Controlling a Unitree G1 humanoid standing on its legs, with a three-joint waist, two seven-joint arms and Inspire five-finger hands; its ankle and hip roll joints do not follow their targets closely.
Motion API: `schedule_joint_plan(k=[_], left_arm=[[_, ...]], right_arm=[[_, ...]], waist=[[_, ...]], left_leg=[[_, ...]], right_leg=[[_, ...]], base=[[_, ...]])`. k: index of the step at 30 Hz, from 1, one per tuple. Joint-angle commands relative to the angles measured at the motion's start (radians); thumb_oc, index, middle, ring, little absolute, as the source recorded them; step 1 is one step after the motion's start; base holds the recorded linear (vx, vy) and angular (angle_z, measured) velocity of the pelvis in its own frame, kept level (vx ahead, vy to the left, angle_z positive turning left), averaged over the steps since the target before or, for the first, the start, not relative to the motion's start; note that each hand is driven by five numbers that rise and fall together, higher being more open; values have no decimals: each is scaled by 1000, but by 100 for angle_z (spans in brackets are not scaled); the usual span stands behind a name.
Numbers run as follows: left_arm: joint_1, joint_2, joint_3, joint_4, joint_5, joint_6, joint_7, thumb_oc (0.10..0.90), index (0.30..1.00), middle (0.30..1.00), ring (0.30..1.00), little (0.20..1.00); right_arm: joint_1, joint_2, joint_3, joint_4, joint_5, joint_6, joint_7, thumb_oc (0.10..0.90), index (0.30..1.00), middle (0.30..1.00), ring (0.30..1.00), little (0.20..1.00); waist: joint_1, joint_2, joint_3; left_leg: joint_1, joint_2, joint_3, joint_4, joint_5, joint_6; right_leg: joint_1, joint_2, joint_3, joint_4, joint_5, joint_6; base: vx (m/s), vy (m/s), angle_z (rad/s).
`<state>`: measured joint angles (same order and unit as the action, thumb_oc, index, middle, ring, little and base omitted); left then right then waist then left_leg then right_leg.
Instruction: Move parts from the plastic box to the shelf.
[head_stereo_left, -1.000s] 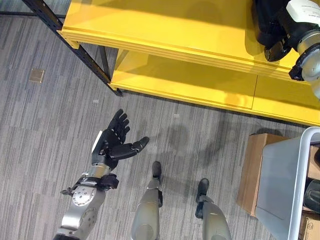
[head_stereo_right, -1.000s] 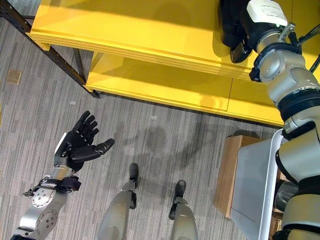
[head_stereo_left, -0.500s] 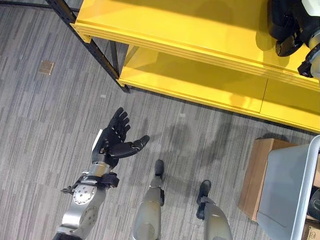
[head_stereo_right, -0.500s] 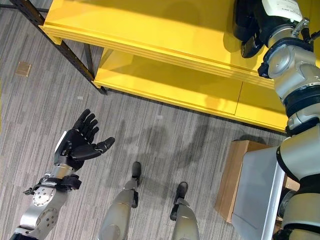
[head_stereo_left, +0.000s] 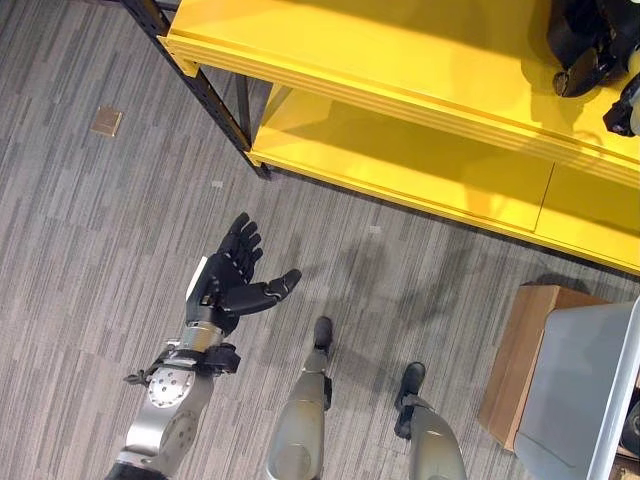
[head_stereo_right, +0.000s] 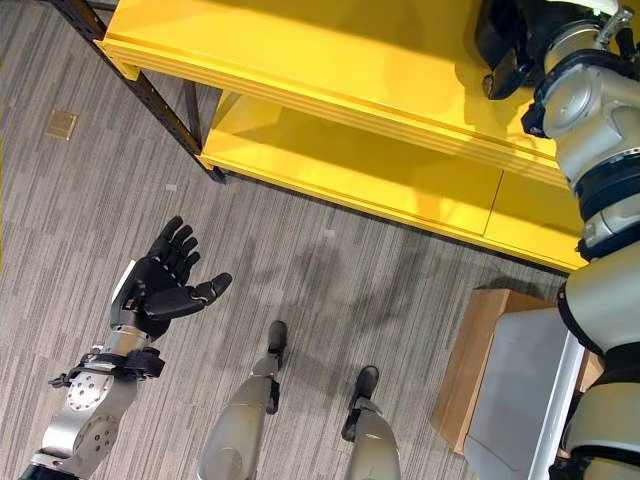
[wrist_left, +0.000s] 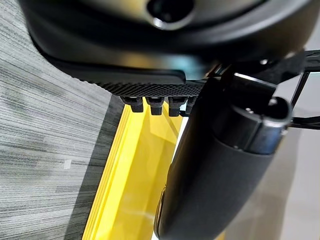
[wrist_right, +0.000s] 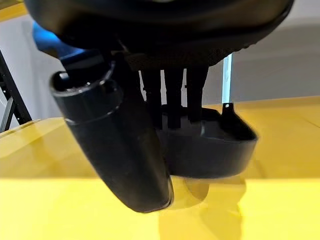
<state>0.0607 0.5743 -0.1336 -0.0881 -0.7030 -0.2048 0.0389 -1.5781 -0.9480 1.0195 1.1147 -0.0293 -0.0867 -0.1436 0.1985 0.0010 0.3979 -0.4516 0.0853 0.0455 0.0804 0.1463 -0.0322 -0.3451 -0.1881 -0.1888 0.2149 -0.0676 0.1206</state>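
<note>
Glossy black moulded part (wrist_right: 210, 145) on smooth yellow shelf (head_stereo_right: 330, 50), right hand (wrist_right: 130, 150) fingers curled around it; left hand (head_stereo_left: 232, 283) spread empty.

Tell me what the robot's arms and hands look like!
Both arms are shiny silver-grey metal with round joints and black bands. The left hand is dark, nearly black, with a white patch on its side and ridged fingers. The right hand is dark too, on a wrist with a white cover.
</note>
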Motion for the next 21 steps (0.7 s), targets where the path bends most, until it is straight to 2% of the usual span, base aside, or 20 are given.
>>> schedule_joint_plan(k=[1,2,3,6,7,8,10,21], left_arm=[[-12,58,14,-139,-23,-122,3,900,1000,1000,1000,1000],[-11,57,16,-138,-22,-122,6,900,1000,1000,1000,1000],[-10,56,16,-138,-22,-122,7,900,1000,1000,1000,1000],[-8,56,19,-138,-21,-122,7,900,1000,1000,1000,1000],[-7,56,19,-138,-21,-122,7,900,1000,1000,1000,1000],[-12,57,19,-135,-20,-121,9,900,1000,1000,1000,1000],[-12,59,19,-135,-19,-121,9,900,1000,1000,1000,1000],[-13,65,33,-125,-5,-105,20,900,1000,1000,1000,1000]], right_arm=[[-202,-15,61,32,37,-11,-94,900,1000,1000,1000,1000],[-200,-14,58,35,40,-11,-95,900,1000,1000,1000,1000],[-199,-11,54,37,40,-10,-96,900,1000,1000,1000,1000],[-195,-11,54,21,37,-9,-94,900,1000,1000,1000,1000],[-194,-10,54,21,37,-9,-93,900,1000,1000,1000,1000],[-192,-13,55,4,31,-9,-95,900,1000,1000,1000,1000],[-192,-18,59,-11,27,-9,-95,900,1000,1000,1000,1000],[-143,-75,38,-260,11,-7,-85,900,1000,1000,1000,1000]], waist=[[0,-32,-44],[-1,-32,-43],[-1,-30,-41],[-4,-32,-41],[-5,-35,-45],[-7,-34,-41],[-11,-36,-41],[-34,-52,-37]], left_leg=[[-27,70,-27,136,-127,-55],[-25,70,-28,135,-127,-55],[-35,71,-23,131,-103,-47],[-33,72,-23,132,-104,-46],[-23,71,-28,133,-127,-54],[-33,73,-24,133,-105,-46],[-35,74,-23,135,-105,-45],[-29,80,-21,143,-112,-44]], right_leg=[[99,38,6,-36,-81,-43],[98,38,6,-35,-81,-43],[88,39,1,-37,-62,-48],[88,41,5,-36,-61,-48],[97,41,11,-35,-79,-45],[87,41,4,-34,-62,-48],[84,41,5,-31,-61,-48],[86,46,8,-25,-62,-53]], base=[[0,0,0],[-82,18,-1],[-80,11,-1],[-5,-2,-1],[0,0,0],[0,0,0],[-51,7,-4],[-4,0,0]])
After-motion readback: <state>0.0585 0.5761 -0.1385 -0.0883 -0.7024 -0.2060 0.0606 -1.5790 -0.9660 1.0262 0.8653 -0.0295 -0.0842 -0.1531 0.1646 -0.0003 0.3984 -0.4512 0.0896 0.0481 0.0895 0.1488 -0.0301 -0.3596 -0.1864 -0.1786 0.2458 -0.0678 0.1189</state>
